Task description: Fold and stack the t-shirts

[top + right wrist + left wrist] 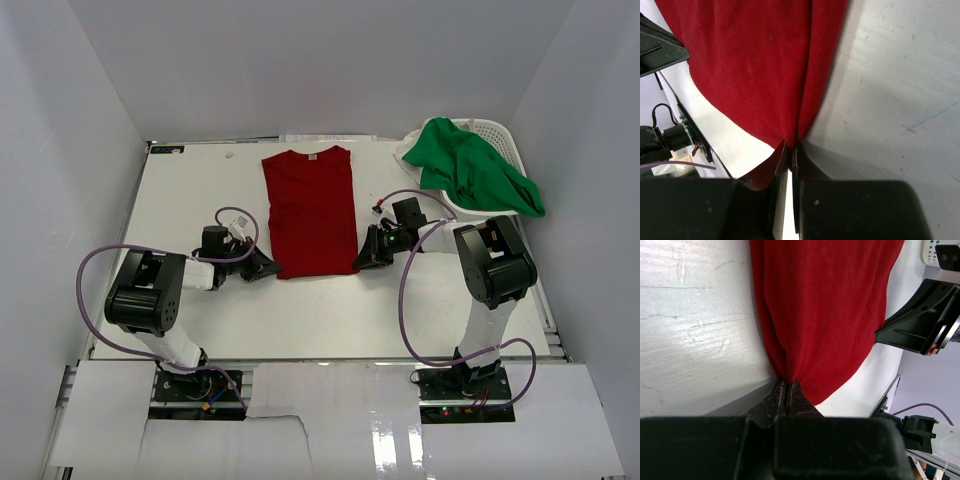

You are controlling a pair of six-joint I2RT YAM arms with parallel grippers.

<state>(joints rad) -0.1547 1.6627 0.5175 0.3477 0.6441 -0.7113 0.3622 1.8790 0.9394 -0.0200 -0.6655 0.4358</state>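
The deep red t-shirt (311, 210) lies flat on the white table (190, 190), sides folded in, collar at the far end. My left gripper (268, 268) is shut on its near left corner; in the left wrist view (787, 384) the jaws pinch the red cloth (825, 305). My right gripper (360, 262) is shut on its near right corner; in the right wrist view (792, 147) the cloth (760, 65) rises from the closed jaws. The bright green t-shirt (478, 172) hangs crumpled over the white basket (497, 128) at the far right.
White walls enclose the table on three sides. Purple cables loop from both arms. The right gripper shows at the right edge of the left wrist view (925, 320). The left gripper shows at the left edge of the right wrist view (657, 50).
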